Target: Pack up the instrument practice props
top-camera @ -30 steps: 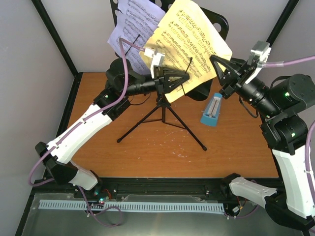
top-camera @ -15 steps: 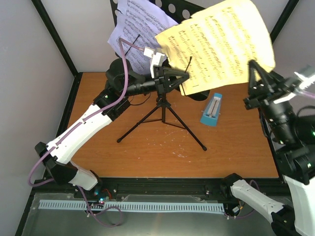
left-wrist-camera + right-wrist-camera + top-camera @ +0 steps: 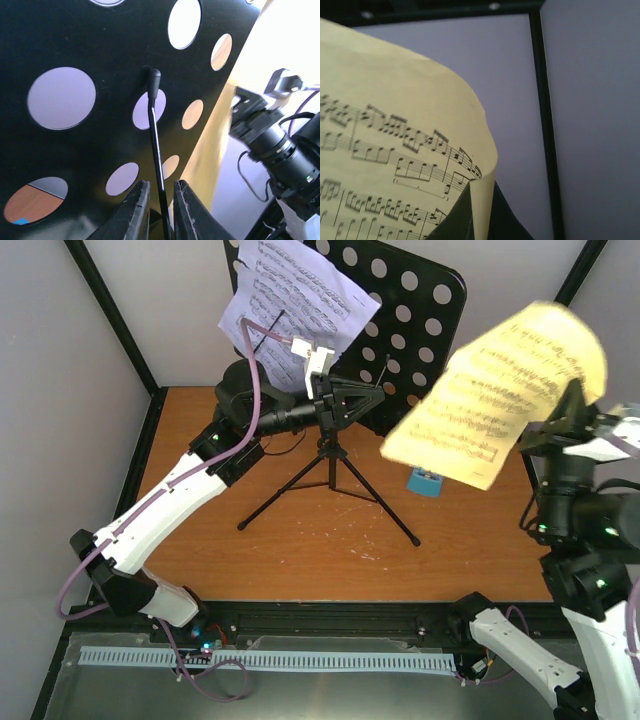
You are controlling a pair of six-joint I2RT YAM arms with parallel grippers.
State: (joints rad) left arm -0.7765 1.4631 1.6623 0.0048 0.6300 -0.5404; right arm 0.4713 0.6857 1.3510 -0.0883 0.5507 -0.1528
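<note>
Right gripper (image 3: 572, 420) pinches the yellow page (image 3: 500, 390) out at three o'clock, the metronome (image 3: 425, 483), I think, peeking beneath. White page (image 3: 295, 300) on the stand (image 3: 425, 300), eleven o'clock from the left gripper (image 3: 378, 398) — the nearer hand, jaws narrowly apart astride the retainer wire (image 3: 155, 130).

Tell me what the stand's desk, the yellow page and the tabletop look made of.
The desk: likely painted metal, matte black, cleanly punched round holes. The yellow page: thin paper, curling, printed notes. The tabletop: probably wood-look laminate, orange-brown, scratched pale.
</note>
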